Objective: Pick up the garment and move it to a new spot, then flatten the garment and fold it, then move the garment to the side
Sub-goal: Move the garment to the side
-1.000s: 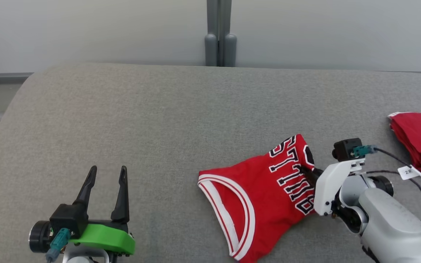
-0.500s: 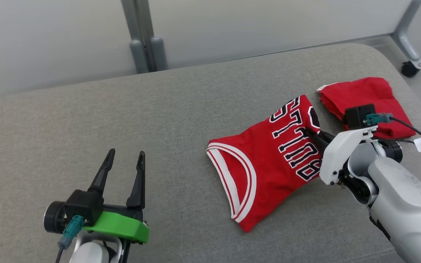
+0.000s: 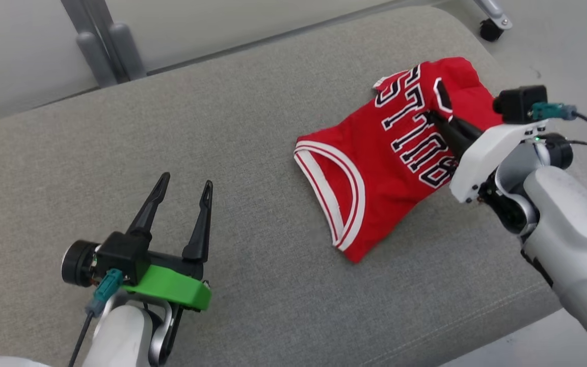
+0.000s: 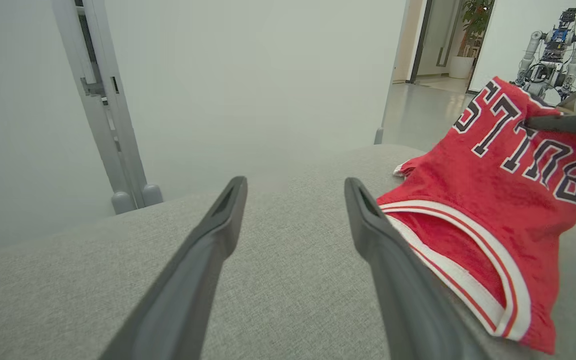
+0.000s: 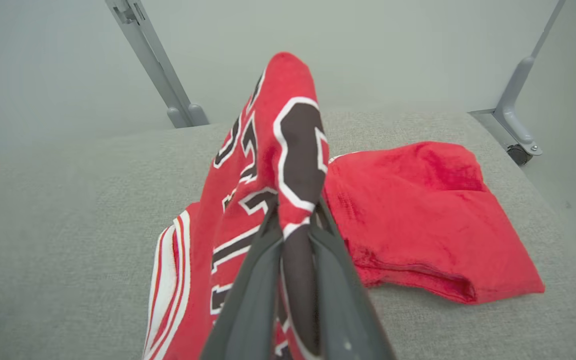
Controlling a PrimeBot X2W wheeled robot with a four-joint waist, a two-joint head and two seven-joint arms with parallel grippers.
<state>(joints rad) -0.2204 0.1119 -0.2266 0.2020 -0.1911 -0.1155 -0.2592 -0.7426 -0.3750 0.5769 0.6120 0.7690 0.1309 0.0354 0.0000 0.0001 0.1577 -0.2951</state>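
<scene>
Red jersey (image 3: 375, 168), white trim and black lettering, lies far right on the grey tabletop (image 3: 222, 127) near its rounded edge, beside folded red cloth (image 5: 418, 210). Right end effector (image 3: 433, 118) clamps it. Left end effector (image 3: 185, 181) spread open over the roomy left side.

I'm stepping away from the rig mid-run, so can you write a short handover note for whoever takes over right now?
Right gripper: shut on the red jersey at its lettered edge. That edge is raised and the rest lies on the grey cushion.
Left gripper: open, holding nothing, apart from the jersey.
A folded red cloth lies just beyond the jersey, near the cushion's right end.
Done: the jersey is gripped.
Left: probably set it down at the side and release.
</scene>
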